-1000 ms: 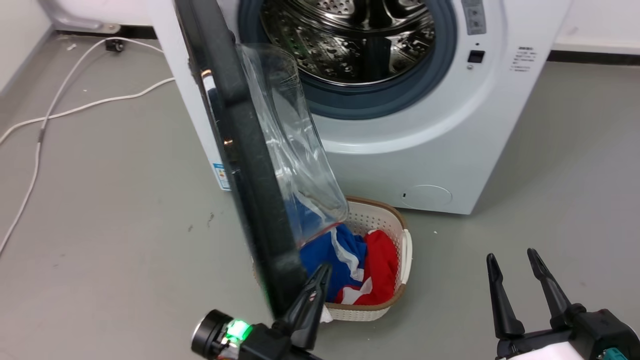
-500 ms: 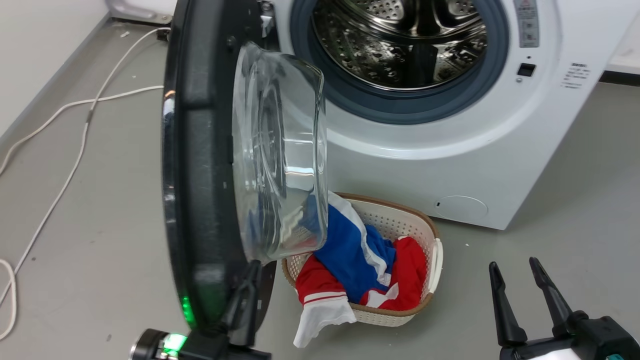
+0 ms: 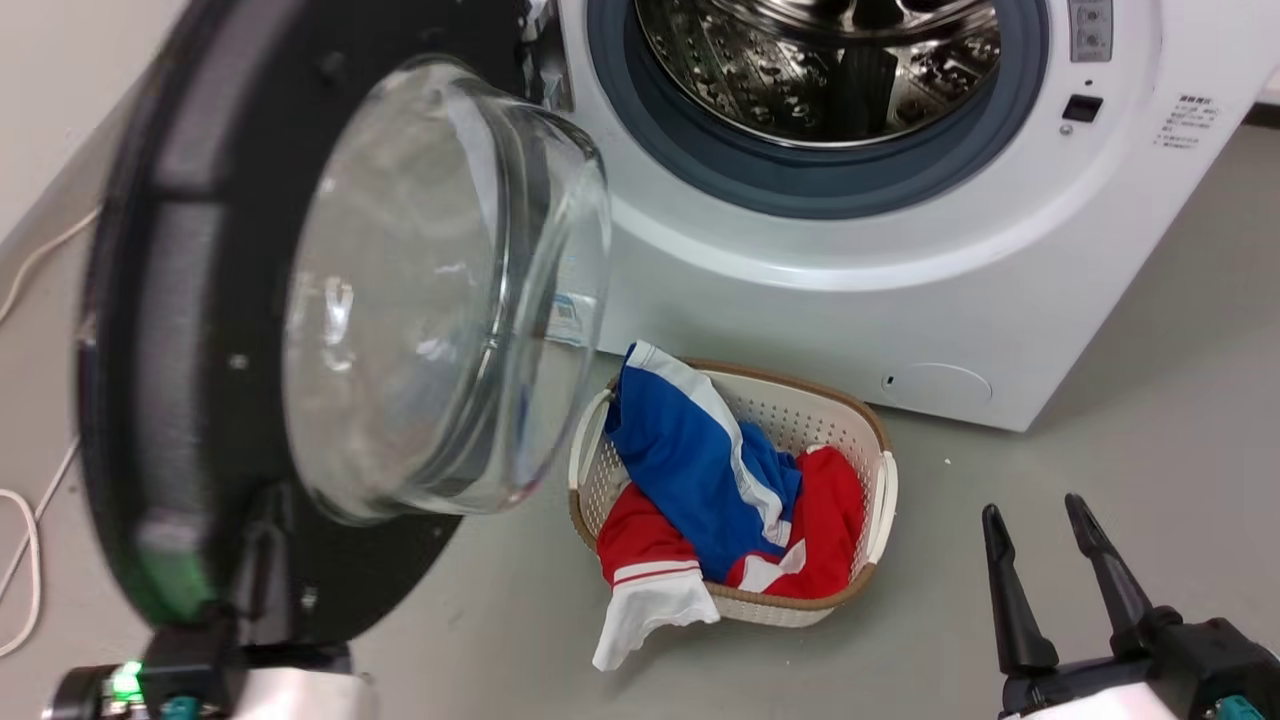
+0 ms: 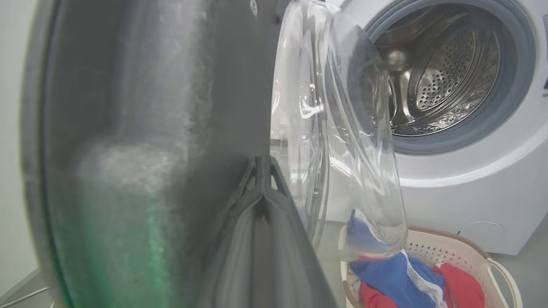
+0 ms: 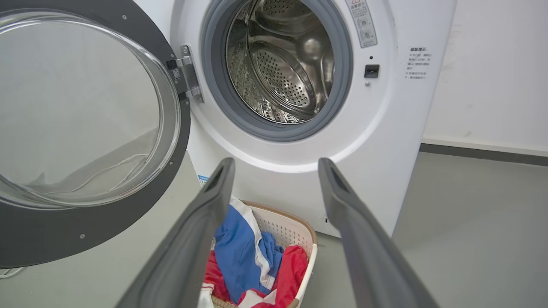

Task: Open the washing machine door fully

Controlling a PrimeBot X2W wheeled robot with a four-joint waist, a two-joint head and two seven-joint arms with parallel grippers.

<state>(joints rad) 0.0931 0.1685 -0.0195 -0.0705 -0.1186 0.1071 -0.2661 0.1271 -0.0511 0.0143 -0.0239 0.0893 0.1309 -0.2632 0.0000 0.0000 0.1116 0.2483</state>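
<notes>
The washing machine (image 3: 800, 300) stands at the back with its steel drum (image 3: 830, 60) exposed. The washing machine door (image 3: 180, 300) is swung wide to the left, its black inner face and clear glass bowl (image 3: 420, 300) turned toward me. A silver hinge (image 5: 188, 77) joins the door (image 5: 43, 239) to the washer. My left gripper (image 3: 268, 510) is shut, its fingers lying against the lower inner rim of the door (image 4: 128, 128); in the left wrist view the left gripper (image 4: 262, 160) shows its tips together. My right gripper (image 3: 1032, 506) is open at the lower right, away from the door, holding nothing; in its own view the right gripper (image 5: 276, 164) faces the washer.
A white laundry basket (image 3: 880, 480) with red, blue and white clothes (image 3: 700, 470) sits on the floor in front of the washer, just right of the door. A white cable (image 3: 25, 540) lies at the far left. Grey floor (image 3: 1150, 350) extends to the right.
The door has swung further open to the left, from nearly edge-on to showing its inner face. My left gripper has gone left with it. The head camera has shifted; the right gripper stays put.
</notes>
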